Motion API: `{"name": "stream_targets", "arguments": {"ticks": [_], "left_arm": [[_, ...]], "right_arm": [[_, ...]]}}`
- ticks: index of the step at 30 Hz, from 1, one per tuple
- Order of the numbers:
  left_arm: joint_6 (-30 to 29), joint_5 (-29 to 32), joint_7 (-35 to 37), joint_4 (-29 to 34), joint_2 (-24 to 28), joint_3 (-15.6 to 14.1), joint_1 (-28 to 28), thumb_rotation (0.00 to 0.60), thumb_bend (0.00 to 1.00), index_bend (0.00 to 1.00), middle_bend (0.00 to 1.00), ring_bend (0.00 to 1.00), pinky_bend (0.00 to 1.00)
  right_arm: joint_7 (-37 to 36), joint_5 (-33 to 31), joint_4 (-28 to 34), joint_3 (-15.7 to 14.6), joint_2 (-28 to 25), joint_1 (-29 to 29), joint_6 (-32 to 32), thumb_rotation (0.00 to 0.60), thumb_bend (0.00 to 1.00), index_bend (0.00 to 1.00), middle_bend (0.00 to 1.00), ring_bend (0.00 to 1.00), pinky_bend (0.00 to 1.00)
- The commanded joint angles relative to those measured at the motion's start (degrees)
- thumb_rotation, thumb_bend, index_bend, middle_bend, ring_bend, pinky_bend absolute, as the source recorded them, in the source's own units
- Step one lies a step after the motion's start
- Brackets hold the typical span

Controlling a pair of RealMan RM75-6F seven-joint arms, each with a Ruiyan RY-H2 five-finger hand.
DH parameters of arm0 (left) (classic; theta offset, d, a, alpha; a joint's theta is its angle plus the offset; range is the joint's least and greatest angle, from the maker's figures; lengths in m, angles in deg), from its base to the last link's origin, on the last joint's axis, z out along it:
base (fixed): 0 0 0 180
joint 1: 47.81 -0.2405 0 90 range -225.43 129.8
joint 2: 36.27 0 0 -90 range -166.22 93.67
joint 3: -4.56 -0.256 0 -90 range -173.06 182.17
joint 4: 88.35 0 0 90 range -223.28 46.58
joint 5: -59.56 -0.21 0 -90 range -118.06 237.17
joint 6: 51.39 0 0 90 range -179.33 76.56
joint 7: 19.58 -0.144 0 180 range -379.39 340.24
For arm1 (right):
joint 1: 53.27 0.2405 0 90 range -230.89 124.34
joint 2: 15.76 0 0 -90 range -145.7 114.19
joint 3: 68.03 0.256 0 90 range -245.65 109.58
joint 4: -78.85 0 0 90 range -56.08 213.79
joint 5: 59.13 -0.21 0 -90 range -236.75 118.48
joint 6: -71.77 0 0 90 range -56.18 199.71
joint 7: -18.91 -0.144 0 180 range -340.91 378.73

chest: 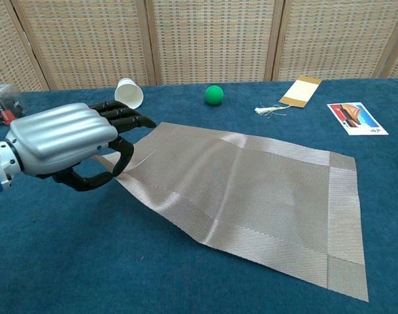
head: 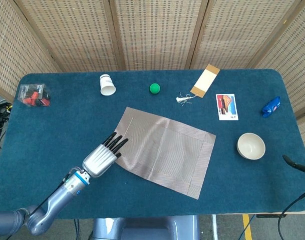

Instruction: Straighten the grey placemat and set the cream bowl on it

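Blue table (head: 142, 200), robot hand (head: 101, 158) gripping placemat (head: 167, 150) edge

The grey placemat (head: 162, 150) lies skewed and slightly rippled mid-table, with the cream bowl (head: 251, 146) upright well apart.

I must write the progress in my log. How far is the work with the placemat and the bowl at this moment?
Nothing looks finished. In hand: the left hand grips the left edge of the grey placemat, which lies at a slight angle to the table edge. Left to do: finish squaring the mat, then move the cream bowl, which sits on the blue cloth to the right of the mat. The right hand is partly in view.
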Motion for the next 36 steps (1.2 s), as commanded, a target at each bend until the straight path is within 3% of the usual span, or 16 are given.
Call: {"name": "stream_targets", "arguments": {"ticks": [1,6,32,35,36], "left_arm": [[-1.2,-2.5,0.3,1.5,0.8,-1.7,-1.5,0.600,0.49,0.83,0.00,0.00,0.00],[-2.2,-7.8,0.9,4.1,2.0,-4.8,-3.2,0.600,0.49,0.83,0.00,0.00,0.00],[-0.8,-21.5,5.1,8.2,4.9,-10.1,-6.4,0.600,0.49,0.83,0.00,0.00,0.00],[-0.6,-22.0,5.3,8.5,5.4,-10.2,-6.8,0.600,0.48,0.79,0.00,0.00,0.00],[-0.5,-22.0,5.6,8.5,5.6,-10.2,-6.9,0.600,0.47,0.73,0.00,0.00,0.00]], "right_arm": [[0.1,0.2,0.3,-0.1,-0.1,0.0,-0.1,0.600,0.20,0.09,0.00,0.00,0.00],[0.7,0.5,0.7,-0.5,0.0,0.1,0.0,0.600,0.20,0.09,0.00,0.00,0.00],[1.3,0.8,1.4,-0.8,-0.1,-0.1,-0.7,0.600,0.20,0.09,0.00,0.00,0.00],[1.2,0.9,1.4,-0.8,-0.2,-0.1,-0.8,0.600,0.20,0.09,0.00,0.00,0.00],[1.2,0.9,1.5,-0.8,-0.2,-0.2,-0.8,0.600,0.20,0.09,0.00,0.00,0.00]]}}
